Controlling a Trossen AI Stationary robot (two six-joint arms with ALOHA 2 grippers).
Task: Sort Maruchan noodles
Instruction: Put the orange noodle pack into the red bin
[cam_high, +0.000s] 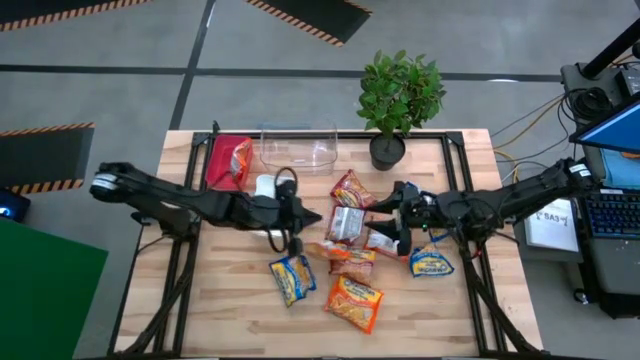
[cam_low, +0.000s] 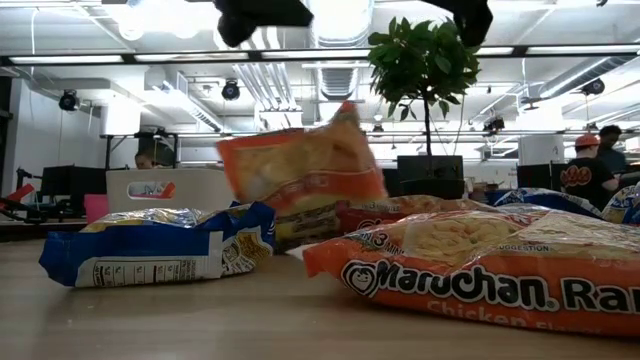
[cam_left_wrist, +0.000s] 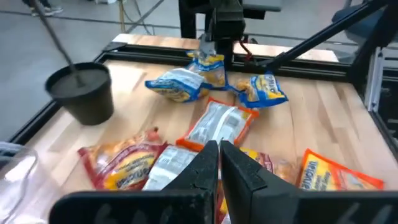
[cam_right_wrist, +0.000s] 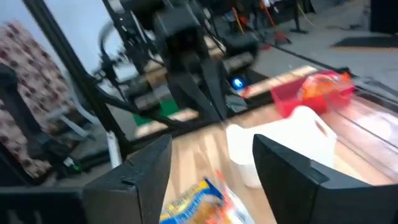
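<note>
**Sorting barely begun — most packets still loose**

Nearest me, an orange Maruchan packet (cam_high: 353, 302) and a blue-and-yellow one (cam_high: 292, 278) lie unsorted on the table (cam_high: 230, 320). Mid-table, I have both arms over the heap of packets (cam_high: 352, 238): left gripper (cam_left_wrist: 219, 152) with fingers together, empty; right gripper (cam_right_wrist: 211, 162) spread apart, empty. Farther back — one packet sits in the red tray (cam_high: 213, 165); the clear tray (cam_high: 298, 147) holds none.

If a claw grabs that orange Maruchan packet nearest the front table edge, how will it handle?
The orange packet looks light and flat, so it should lift easily. Its glossy, crinkly wrapper may slip or crumple under the fingers. The noodle block inside is probably brittle, so a hard squeeze could crack it.
</note>
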